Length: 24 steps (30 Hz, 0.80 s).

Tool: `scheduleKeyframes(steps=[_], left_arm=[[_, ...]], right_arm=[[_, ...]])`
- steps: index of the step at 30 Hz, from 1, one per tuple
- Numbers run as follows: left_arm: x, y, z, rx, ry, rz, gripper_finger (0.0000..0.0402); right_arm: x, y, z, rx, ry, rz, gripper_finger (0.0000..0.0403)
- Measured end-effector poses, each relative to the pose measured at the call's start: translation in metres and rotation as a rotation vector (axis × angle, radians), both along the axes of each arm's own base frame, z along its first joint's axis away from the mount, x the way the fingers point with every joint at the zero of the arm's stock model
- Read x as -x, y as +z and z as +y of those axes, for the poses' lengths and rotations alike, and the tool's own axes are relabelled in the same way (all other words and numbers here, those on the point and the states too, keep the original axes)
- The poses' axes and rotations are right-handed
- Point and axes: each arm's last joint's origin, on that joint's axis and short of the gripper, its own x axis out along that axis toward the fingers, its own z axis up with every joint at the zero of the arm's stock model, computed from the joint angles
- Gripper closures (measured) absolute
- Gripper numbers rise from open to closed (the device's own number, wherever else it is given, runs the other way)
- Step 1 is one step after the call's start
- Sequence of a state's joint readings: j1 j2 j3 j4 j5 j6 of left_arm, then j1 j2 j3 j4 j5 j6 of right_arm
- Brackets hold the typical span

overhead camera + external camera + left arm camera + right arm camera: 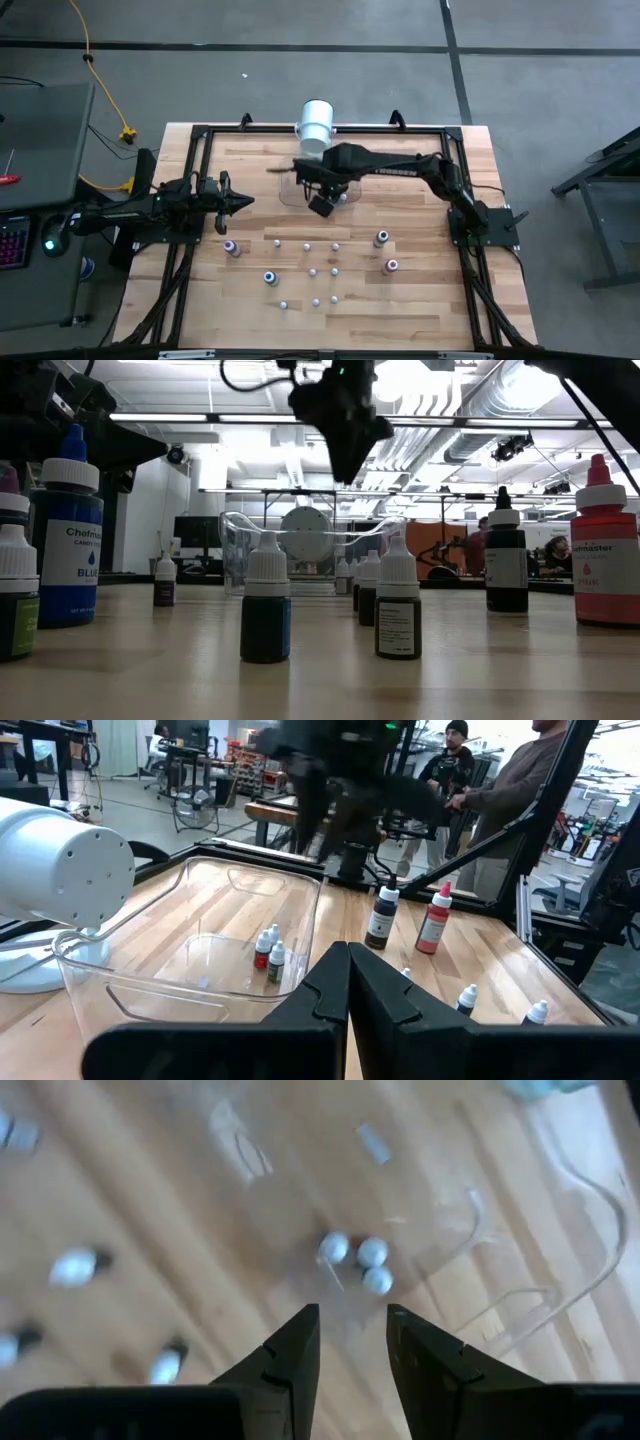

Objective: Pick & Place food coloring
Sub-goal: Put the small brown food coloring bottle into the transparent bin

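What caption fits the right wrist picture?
Open right gripper above the clear tub, with three food coloring bottles inside.

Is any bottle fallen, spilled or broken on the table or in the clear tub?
Nothing stands out. The bottles on the table stand upright, like the blue bottle and pink bottle, and those in the clear tub too. No spill shows.
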State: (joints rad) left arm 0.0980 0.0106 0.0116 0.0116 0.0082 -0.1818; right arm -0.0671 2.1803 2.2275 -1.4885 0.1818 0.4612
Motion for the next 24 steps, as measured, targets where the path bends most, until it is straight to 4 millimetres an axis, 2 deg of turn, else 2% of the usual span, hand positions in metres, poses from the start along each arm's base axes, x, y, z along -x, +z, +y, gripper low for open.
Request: scheduleKeyframes(steps=[4,13,24], left_arm=[[0.0,0.0,0.0,0.0,0.0,0.0,0.0401],[0.0,0.0,0.0,0.0,0.0,0.0,0.0401],[0.0,0.0,0.0,0.0,0.0,0.0,0.0401]], right_arm=[[0.002,0.005,0.026,-0.038,0.119,0.012,0.0295],[0.006,0.009,0.075,-0.243,0.352,0.003,0.0295],[0.02,0.007,0.147,-0.218,0.71,0.033,0.0295]])
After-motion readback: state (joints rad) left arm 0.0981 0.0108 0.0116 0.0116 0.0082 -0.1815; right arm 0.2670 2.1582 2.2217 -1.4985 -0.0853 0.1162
